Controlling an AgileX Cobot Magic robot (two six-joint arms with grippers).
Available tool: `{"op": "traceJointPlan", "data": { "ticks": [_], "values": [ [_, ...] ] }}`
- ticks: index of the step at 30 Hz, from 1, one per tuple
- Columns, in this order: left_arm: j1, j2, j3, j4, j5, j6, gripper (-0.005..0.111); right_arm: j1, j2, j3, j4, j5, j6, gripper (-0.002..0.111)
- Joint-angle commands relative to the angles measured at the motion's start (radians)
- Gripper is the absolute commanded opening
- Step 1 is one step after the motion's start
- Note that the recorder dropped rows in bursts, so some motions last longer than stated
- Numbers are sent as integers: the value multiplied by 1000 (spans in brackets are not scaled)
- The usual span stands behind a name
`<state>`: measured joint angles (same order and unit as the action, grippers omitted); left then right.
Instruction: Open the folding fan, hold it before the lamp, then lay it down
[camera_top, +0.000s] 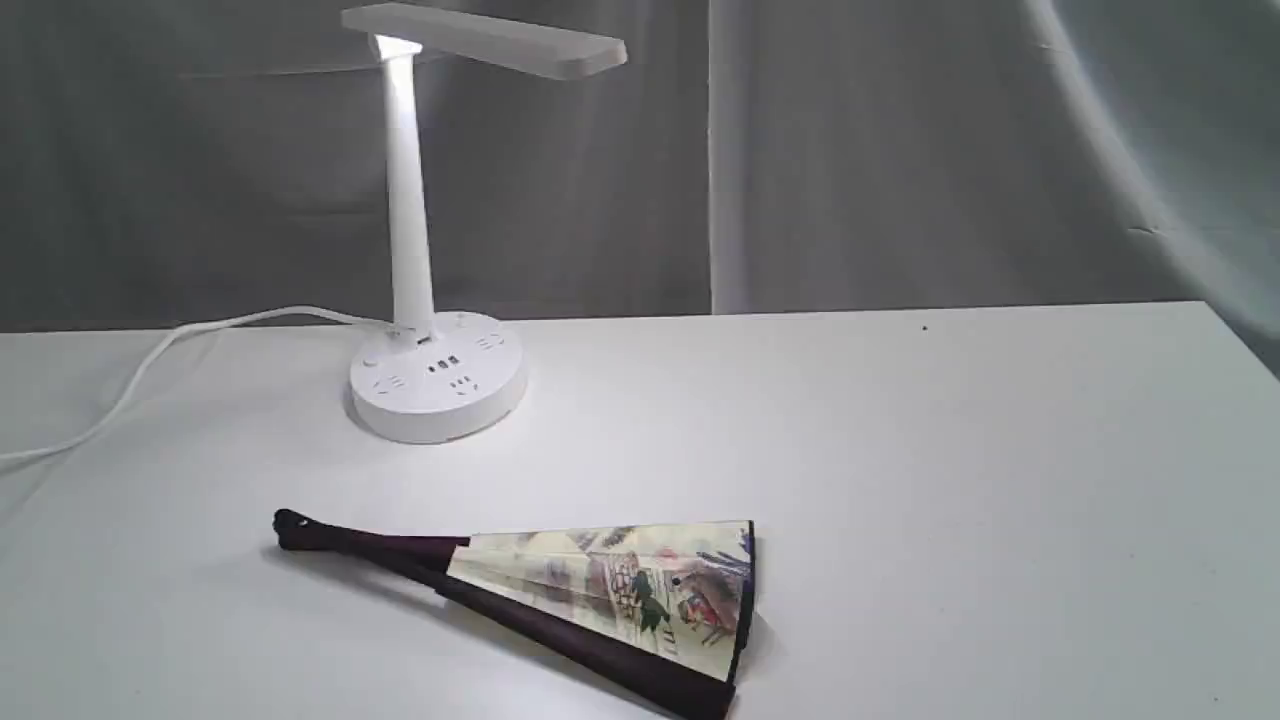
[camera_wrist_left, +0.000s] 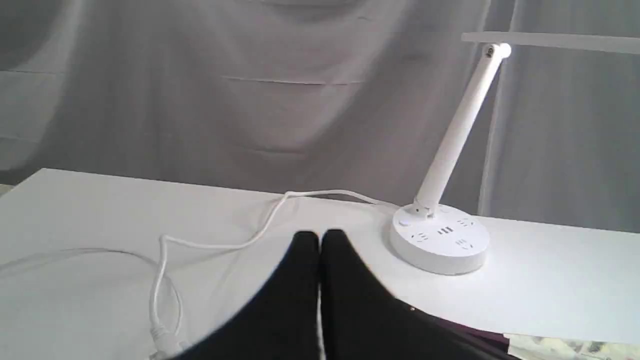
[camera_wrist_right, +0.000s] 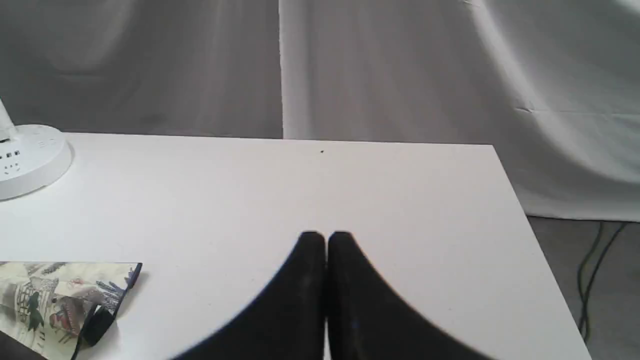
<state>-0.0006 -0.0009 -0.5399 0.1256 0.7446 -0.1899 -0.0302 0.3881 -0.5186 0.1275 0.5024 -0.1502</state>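
I find the folding fan (camera_top: 600, 588) lying only partly spread on the desk (camera_top: 1000, 480) before the lamp (camera_top: 410, 230), with the left fingers (camera_wrist_left: 305, 252) and right fingers (camera_wrist_right: 312, 252) clenched empty, so I judge full opening, presenting and laying down outstanding.

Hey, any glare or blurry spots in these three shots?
Exterior view: the lamp glows under its head, its base washes out, hazy smear upper right. Left wrist view: the left claw is soft-edged, out of focus. Right wrist view: the right claw is likewise blurred.
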Motion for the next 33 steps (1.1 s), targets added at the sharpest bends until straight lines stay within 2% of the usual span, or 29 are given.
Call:
{"op": "traceJointPlan", "data": {
  "ticks": [1, 11, 21, 24, 27, 33],
  "values": [
    [-4, 33, -6, 36, 1, -41, 0, 2, 4, -2, -1, -2, 5, 0],
    [-4, 318, -8, 41, -59, -41, 0, 2, 4, -2, -1, -25, 9, 0],
    [-4, 617, -144, 35, -79, -38, 0, 2, 214, -98, -1, 50, 31, 0],
    [-4, 709, -191, -3, -40, -19, 0, 2, 304, -161, -1, 102, 31, 0],
    [-4, 807, -236, -102, -18, 67, 0, 2, 401, -221, -1, 138, 31, 0],
    [-4, 995, -305, -243, -15, 205, 0, 2, 548, -275, -1, 102, 31, 0]
  ]
}}
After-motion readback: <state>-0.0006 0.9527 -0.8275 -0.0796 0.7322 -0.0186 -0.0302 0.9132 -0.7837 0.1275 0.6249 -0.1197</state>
